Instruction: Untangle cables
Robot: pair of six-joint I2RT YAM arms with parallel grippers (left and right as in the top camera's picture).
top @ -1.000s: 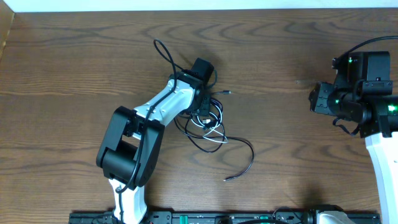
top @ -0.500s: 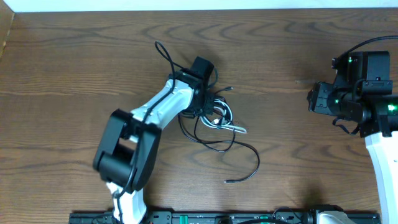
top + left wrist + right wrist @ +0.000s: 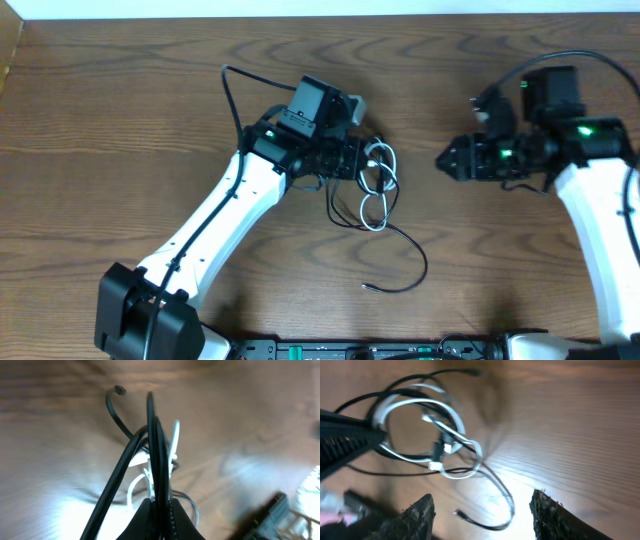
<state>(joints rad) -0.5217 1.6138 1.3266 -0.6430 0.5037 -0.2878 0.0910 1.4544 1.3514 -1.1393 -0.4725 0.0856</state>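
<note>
My left gripper is shut on the black cable where it is tangled with the white cable at mid-table. In the left wrist view the gripper pinches black strands, the white cable is looped behind them, and a black plug end sticks out beyond. The black cable's free end trails toward the front. My right gripper is open and empty, right of the tangle. In the right wrist view it faces the white loops and a black tail.
A bare wooden table lies all around. The left arm's own thick black wire arcs behind its wrist. The left gripper's finger reaches in at the left of the right wrist view. A rail runs along the front edge.
The left arm has stretched out, carrying the tangle right and toward the back of the table. The right arm has swung left toward the tangle. The black tail's free end has stayed about where it was.
</note>
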